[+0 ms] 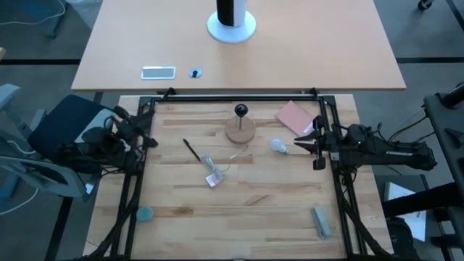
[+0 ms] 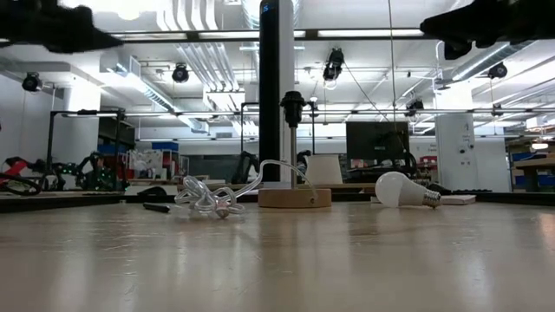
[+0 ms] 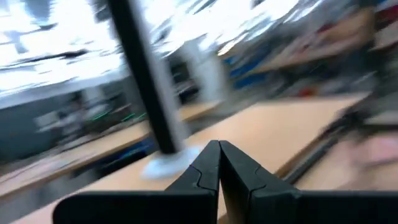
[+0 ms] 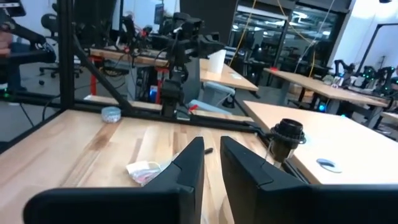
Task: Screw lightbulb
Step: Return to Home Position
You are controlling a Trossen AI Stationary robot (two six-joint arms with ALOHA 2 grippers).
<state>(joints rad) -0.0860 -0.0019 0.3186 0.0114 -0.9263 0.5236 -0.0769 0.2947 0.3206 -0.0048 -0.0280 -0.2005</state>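
The bulb [image 1: 278, 146] lies on its side on the table [image 1: 246, 217], its screw base pointing away from the lamp [image 1: 240, 130]. It rests just beside the lamp's wooden foot, on the right arm's side. The black socket [image 2: 292, 107] on top of the lamp stands empty, so the bulb is not screwed in. Both arms sit at the table's edges rather than over the work, though the left one is moving fast: nothing is held and nothing is being reached for. The left gripper [image 3: 219, 144] is at the left edge, well apart from the bulb and with the lamp between them. Its jaws are pressed together, tip against tip, on nothing. The right gripper [image 4: 212, 144] is at the right edge, raised off the table and pointing inward, with its jaws a narrow gap apart and empty. The bulb is near that gripper's tips but lower, outside the gap and touching neither finger. The right wrist view shows the socket and not the bulb. The clear cable [image 2: 208, 198] trails loosely from the lamp toward the left arm's side. For screwing, the right arm is likely better placed to pick the bulb up.
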